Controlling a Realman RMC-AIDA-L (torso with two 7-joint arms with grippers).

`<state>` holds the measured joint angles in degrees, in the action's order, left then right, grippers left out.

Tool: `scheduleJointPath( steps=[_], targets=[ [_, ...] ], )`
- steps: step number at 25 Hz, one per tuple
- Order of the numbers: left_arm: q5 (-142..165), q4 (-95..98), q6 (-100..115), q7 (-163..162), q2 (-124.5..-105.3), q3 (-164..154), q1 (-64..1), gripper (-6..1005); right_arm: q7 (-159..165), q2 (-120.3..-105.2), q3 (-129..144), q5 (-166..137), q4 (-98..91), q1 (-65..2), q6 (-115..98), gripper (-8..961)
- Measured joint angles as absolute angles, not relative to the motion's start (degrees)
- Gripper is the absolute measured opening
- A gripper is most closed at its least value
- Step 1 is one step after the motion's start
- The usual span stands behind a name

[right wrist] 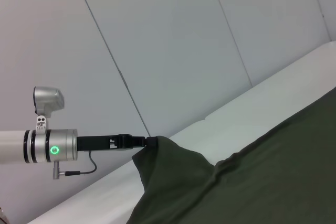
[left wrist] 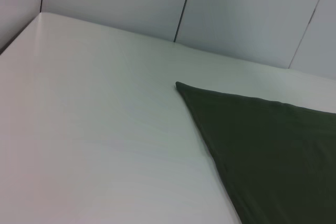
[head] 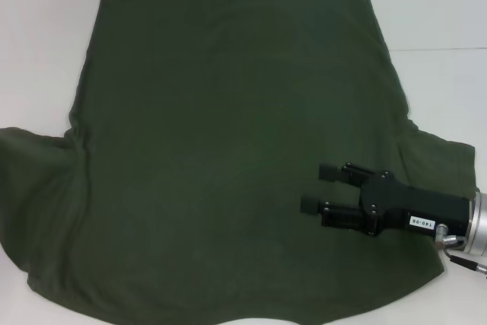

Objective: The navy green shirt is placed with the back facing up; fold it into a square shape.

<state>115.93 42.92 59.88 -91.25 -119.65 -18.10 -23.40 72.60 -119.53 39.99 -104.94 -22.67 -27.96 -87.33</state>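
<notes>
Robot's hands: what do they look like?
The right hand is black, with two blocky fingers, a white numbered label, a silver wrist and a thin cable. The left hand is black too, on a silver cuff with a green ring light.

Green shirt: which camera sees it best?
The head view: nearly the whole navy green shirt lies spread there, the open right gripper over its right side. The left wrist view shows one corner; the right wrist view, one bunched edge.
</notes>
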Motion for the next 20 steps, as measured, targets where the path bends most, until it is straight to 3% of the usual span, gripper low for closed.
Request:
scheduleJointPath(
  steps=[12,20],
  targets=[
    [115.9,43.3,60.5,-91.4,-119.62,-18.1,-24.0,-1,72.6,-119.53,40.0,-104.7,-22.7,-28.0,-87.3,916],
    [116.0,43.5,74.7,-96.2,-119.74,-17.8,-22.8,-1,72.6,-119.53,40.0,-104.5,-22.7,-28.0,-87.3,915]
  ],
)
